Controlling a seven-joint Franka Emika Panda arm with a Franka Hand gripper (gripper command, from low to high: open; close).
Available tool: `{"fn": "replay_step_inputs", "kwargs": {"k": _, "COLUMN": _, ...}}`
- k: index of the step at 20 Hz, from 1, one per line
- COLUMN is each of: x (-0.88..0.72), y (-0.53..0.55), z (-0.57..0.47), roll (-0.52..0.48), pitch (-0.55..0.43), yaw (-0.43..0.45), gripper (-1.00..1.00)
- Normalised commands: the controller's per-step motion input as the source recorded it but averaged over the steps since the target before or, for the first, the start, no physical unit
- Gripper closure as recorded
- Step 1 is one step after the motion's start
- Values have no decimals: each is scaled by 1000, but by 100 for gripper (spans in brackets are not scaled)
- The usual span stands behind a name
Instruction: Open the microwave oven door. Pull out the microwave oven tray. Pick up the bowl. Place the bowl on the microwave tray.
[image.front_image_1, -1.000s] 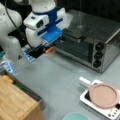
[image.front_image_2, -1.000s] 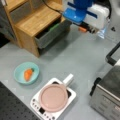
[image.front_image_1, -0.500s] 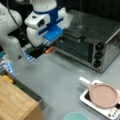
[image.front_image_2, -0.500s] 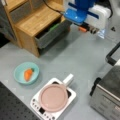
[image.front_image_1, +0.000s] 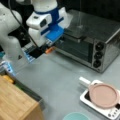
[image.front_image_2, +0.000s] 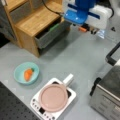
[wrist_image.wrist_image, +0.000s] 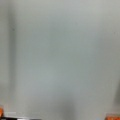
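The silver three-knob oven (image.front_image_1: 95, 42) stands at a front view's right, and its glass microwave oven door (image.front_image_1: 75, 48) looks shut, bar handle along the top. The microwave oven tray is hidden. My white and blue gripper (image.front_image_1: 45, 51) hangs just off the door's left end, over the grey table, apart from it. In the wrist view its orange fingertips (wrist_image.wrist_image: 112, 116) sit at the bottom corners, wide open, with only bare table between them. The light teal bowl (image.front_image_2: 26, 73) sits far from the gripper (image.front_image_2: 88, 30), with an orange carrot-like piece inside. Only its rim (image.front_image_1: 75, 117) shows at a front view's bottom.
A pink round disc (image.front_image_2: 53, 97) lies on a white appliance (image.front_image_1: 100, 105) between bowl and oven. A wooden cabinet (image.front_image_2: 32, 22) with an open grey drawer (image.front_image_2: 51, 35) stands near the arm. A dark frame (image.front_image_2: 112, 53) shows at a front view's right edge.
The gripper has barely shifted beside the oven's left end. Bowl, appliance and oven door stay as they were.
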Motion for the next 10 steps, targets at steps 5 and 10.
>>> {"fn": "replay_step_inputs", "kwargs": {"k": 5, "x": -153, "y": 171, "z": 17, "roll": 263, "pitch": 74, "yaw": -2, "gripper": -100}}
{"fn": "replay_step_inputs", "kwargs": {"k": 10, "x": -165, "y": 239, "z": 8, "roll": 229, "pitch": 40, "yaw": 31, "gripper": -100}}
